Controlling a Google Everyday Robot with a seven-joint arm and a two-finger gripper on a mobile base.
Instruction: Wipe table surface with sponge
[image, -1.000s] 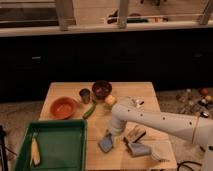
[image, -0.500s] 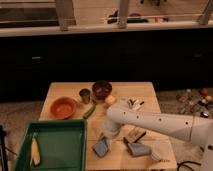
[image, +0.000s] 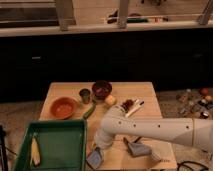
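Note:
The table surface (image: 150, 95) is a light tan wooden top in the middle of the camera view. The sponge (image: 94, 158), a flat blue-grey pad, lies at the table's near edge, just right of the green tray. My white arm reaches in from the right and bends down at its left end. The gripper (image: 98, 148) is directly above the sponge's far edge and seems to touch it; the arm hides the contact.
A green tray (image: 75, 126) holding a yellow corn cob (image: 34, 150) stands at the near left. An orange bowl (image: 63, 107), small cup (image: 85, 95), dark bowl (image: 102, 90), green vegetable (image: 90, 111), pale yellow chunk (image: 110, 100) and greyish-blue block (image: 140, 149) are on the table.
The gripper and the sponge have slid together toward the near left of the table, closer to the front edge and the tray. The other objects have not moved.

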